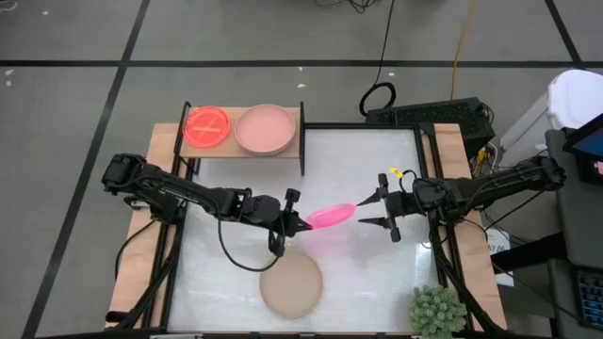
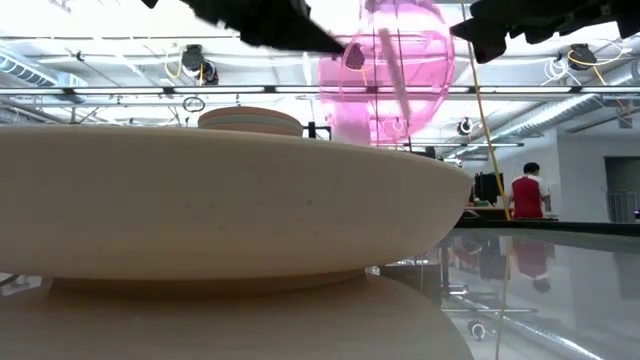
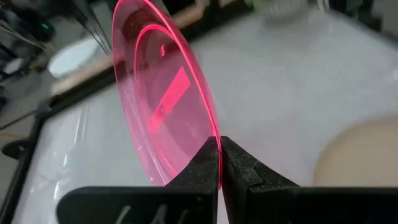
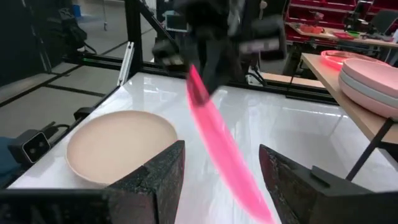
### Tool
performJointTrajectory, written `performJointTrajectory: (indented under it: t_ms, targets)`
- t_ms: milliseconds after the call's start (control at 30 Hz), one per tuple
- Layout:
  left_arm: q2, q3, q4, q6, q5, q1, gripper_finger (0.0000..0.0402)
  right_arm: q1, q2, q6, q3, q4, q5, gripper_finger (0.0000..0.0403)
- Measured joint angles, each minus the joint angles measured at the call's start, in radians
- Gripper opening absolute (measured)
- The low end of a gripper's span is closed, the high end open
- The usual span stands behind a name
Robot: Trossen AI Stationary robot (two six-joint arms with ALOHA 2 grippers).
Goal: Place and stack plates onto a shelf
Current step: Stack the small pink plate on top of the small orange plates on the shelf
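A translucent pink plate (image 1: 331,216) hangs tilted above the desk. A beige plate (image 1: 291,288) lies flat below. On the shelf (image 1: 300,126) sit an orange plate (image 1: 206,126) and dusty-pink plates (image 1: 266,129).

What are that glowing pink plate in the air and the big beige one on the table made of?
The pink plate, pinched at its rim by the left gripper, looks like translucent plastic: light passes through it and its edge glows. The beige plate is opaque and matte, with faint speckles in the low view; it could be ceramic or a matte composite, but the look alone does not settle it.
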State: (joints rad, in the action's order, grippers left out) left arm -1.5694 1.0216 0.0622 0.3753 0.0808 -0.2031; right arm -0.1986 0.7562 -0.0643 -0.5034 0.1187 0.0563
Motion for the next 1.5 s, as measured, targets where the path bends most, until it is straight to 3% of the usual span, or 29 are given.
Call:
performJointTrajectory:
  t_ms: [200, 500, 867, 1200, 1500]
  targets:
    - [0.074, 0.0, -0.026, -0.127, 0.0, -0.002, 0.0005, 0.0, -0.017, 0.001, 0.0, -0.074, 0.102, 0.019]
    - [0.158, 0.0, -0.048, -0.267, 0.033, -0.002, 0.0005, 0.0, -0.013, 0.027, 0.0, -0.111, 0.103, 0.019]
    - [0.321, 0.0, -0.178, -0.197, 0.085, -0.001, 0.0005, 0.0, -0.013, 0.053, 0.0, -0.127, 0.101, 0.019]
    - [0.541, 0.0, -0.326, -0.111, 0.344, 0.0, 0.0005, 0.0, -0.009, 0.048, 0.0, -0.145, 0.1, 0.019]
    - [0.602, 0.0, -0.391, -0.033, 0.732, 0.035, 0.0005, 0.0, -0.009, 0.046, 0.0, -0.146, 0.1, 0.019]
